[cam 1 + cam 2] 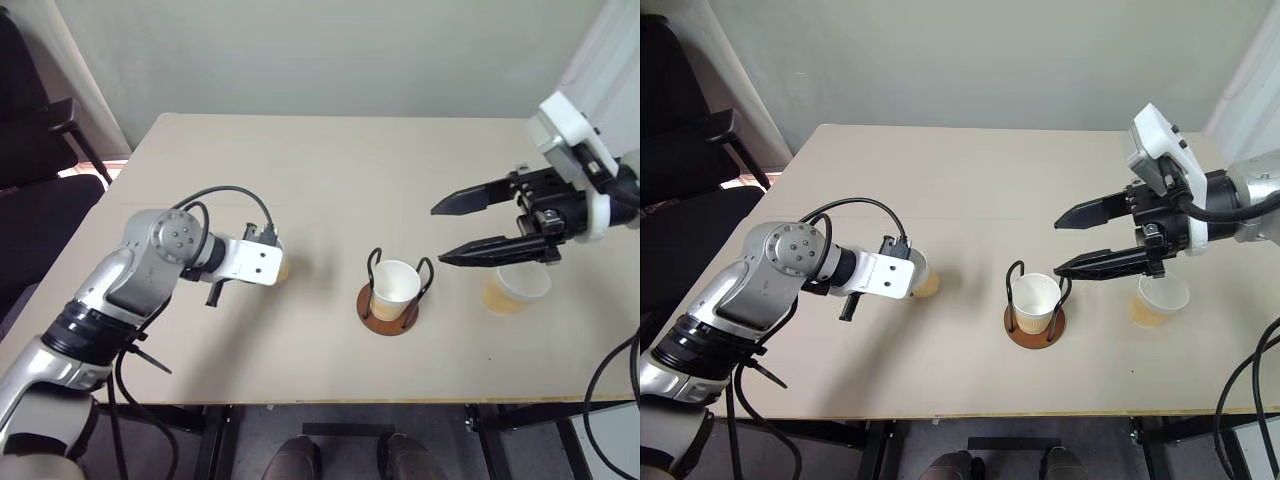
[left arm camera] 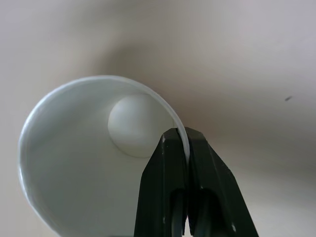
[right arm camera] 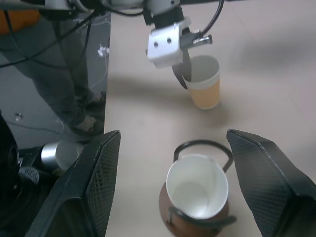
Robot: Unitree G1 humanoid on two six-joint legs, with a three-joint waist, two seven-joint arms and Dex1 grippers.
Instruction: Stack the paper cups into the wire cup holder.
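Head camera: the wire cup holder (image 1: 390,308) sits mid-counter (image 1: 330,170) with one paper cup (image 1: 395,288) already seated inside its loops. A second cup (image 1: 925,277) stands off to the robot's left, and the left end effector (image 1: 902,262) is right at its rim. A third cup (image 1: 516,289) stands on the robot's right side, just below the right end effector (image 1: 448,232), which hangs above the counter with its fingers spread wide and nothing between them.

Left wrist: you look straight down into the white inside of the left-hand cup (image 2: 94,158), and the two black fingers are pinched tight on the rolled rim — one inside the wall, one outside. So that end effector is clamped on the cup's lip.

Right wrist: the holder (image 3: 197,217) with its seated cup (image 3: 197,192) lies between the wide-apart fingers, with the pinched cup (image 3: 205,89) further off.

Handling-wise I'd say these cups are super light and thin-walled — easy to crush or tip. The rolled rim looks like the stiffest spot, so a rim pinch makes sense
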